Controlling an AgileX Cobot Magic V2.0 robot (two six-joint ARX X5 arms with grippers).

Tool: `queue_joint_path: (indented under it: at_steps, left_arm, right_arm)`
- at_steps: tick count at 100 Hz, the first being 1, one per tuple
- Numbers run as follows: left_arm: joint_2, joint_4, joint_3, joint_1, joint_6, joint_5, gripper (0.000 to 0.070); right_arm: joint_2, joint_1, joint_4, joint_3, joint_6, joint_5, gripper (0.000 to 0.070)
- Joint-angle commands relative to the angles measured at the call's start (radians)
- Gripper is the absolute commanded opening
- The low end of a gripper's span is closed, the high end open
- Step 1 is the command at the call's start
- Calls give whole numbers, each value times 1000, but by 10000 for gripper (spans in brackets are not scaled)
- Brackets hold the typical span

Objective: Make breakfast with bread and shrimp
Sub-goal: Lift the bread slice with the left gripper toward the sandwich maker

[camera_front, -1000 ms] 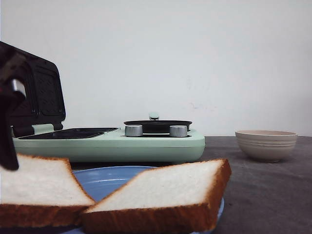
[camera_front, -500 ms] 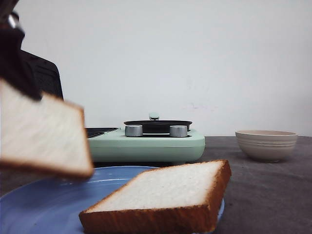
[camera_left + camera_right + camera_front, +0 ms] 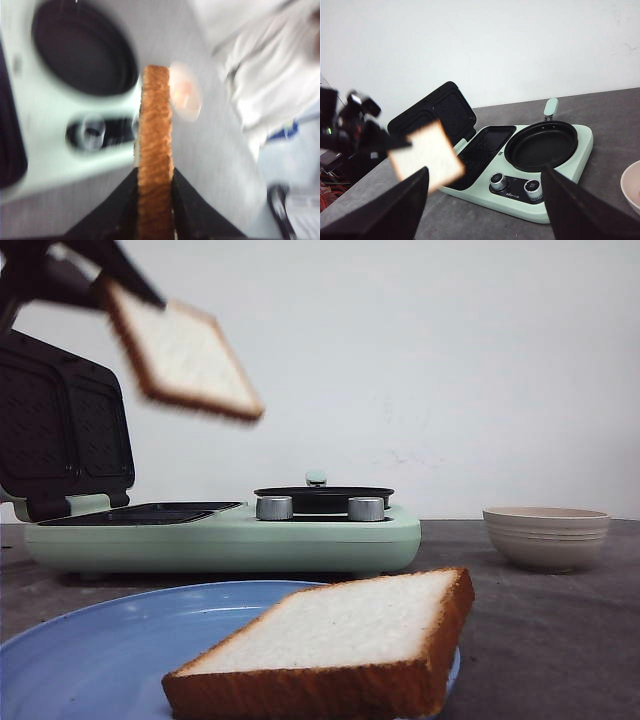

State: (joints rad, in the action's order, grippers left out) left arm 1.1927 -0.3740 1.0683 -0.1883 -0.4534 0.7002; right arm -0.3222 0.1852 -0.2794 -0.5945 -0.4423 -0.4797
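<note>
1. I am holding one bread slice (image 3: 185,358) up in the air in my left hand (image 3: 155,200), tilted, because it needs to clear the raised lid (image 3: 62,430) of the green sandwich maker (image 3: 230,535) before going onto the open grill plate (image 3: 140,512) below the hand.
2. My left hand is clenching that slice by its crust edge: both black fingers (image 3: 122,205) are pressing against the two faces, opened only as wide as the slice is thick.
3. The second bread slice (image 3: 335,640) is lying flat on the blue plate (image 3: 90,660), well below the hand.
4. My right hand (image 3: 485,200) is hanging released, fingers spread wide, touching nothing, well apart from the appliance.
5. The shrimp (image 3: 186,91) are, I judge, the blurred orange-pink bits in the beige bowl (image 3: 546,537) on the tabletop (image 3: 560,640), beyond the carried slice.
</note>
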Motion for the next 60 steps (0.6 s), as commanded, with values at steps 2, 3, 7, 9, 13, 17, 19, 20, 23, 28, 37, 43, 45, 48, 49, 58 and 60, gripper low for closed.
queue_joint_path:
  at_steps: [2,3,7,9,13,17,19,20,23,28,37,43,45,48,49,58,60]
  left_arm:
    - [32,35,62,-4,-72,-47,0]
    - [35,36,71,-4,-72,-56,0]
    - [51,33,105,-4,-71,-86,0]
    - [61,32,123,-4,-71,-99,0]
    - [82,31,159,-5,-68,-118,0]
    - [104,29,196,-7,-61,-139,1]
    - [116,29,214,-10,-59,-153,1]
    - [122,29,222,-10,-58,-159,1]
    - [139,27,250,-13,-55,-180,1]
    - [168,20,294,-17,-42,-217,1]
    - [225,-24,377,-28,21,-288,2]
    - [266,-77,434,-41,81,-349,2]
    - [280,-92,451,-45,101,-371,2]
    - [301,-117,477,-53,132,-403,1]
    - [308,-126,485,-55,142,-413,2]
    - [367,-186,549,-77,227,-500,2]
    - [379,-200,562,-82,244,-522,2]
  right_arm:
    - [-3,4,7,-14,17,15,439]
    - [-3,4,7,-14,18,16,439]
    - [-3,4,7,-14,24,18,439]
    - [-3,4,7,-14,28,18,439]
    - [-3,4,6,-14,37,18,439]
    - [-3,4,5,-14,40,19,439]
    - [-3,4,4,-14,42,22,439]
    - [-3,4,3,-14,43,25,439]
    - [-3,4,1,-14,43,33,439]
    - [-3,4,-5,-14,44,40,439]
    - [-3,4,-16,-14,58,40,439]
    - [-3,4,-31,-14,61,40,439]
    - [-3,4,-35,-14,61,40,439]
    - [-3,4,-42,-14,61,40,439]
    - [-3,4,-44,-14,61,40,439]
    - [-3,4,-59,-14,62,40,439]
    - [-3,4,-60,-14,62,40,439]
